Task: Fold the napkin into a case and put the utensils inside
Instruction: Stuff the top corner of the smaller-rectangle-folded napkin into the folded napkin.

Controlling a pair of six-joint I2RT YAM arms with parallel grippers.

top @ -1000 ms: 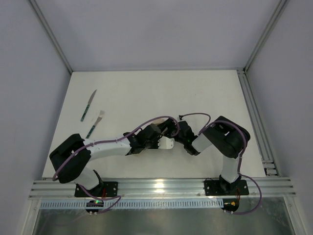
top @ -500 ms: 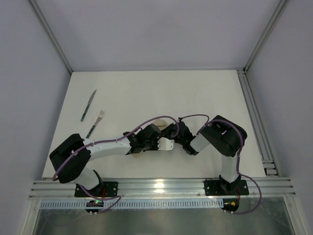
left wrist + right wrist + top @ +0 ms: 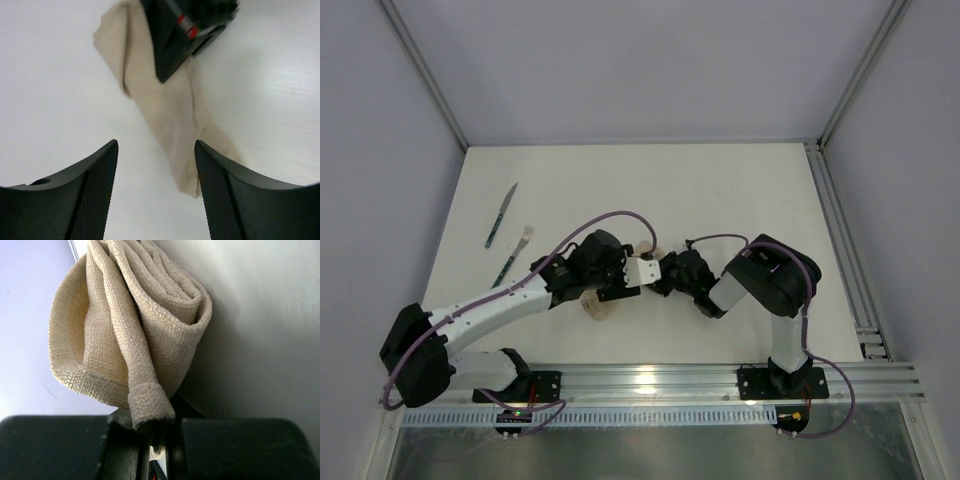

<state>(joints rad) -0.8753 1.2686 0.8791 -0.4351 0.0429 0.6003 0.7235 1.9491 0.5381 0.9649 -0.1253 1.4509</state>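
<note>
From overhead, finds both arms crowded over the napkin [image 3: 595, 307], seemingly mostly hidden beneath them, with knife [image 3: 501, 215] and fork [image 3: 515, 255] well apart at far left. From the left wrist, shows left gripper [image 3: 155, 150] spread above the folded strip, touching nothing. From the right wrist, shows right gripper [image 3: 150, 432] pinching the layered end, likely to stop the folds springing open.

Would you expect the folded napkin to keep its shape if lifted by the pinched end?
Probably floppy: the napkin is thin woven cloth, its layers bulging loosely at the right gripper. Likely light, and the folds may slip apart.
</note>
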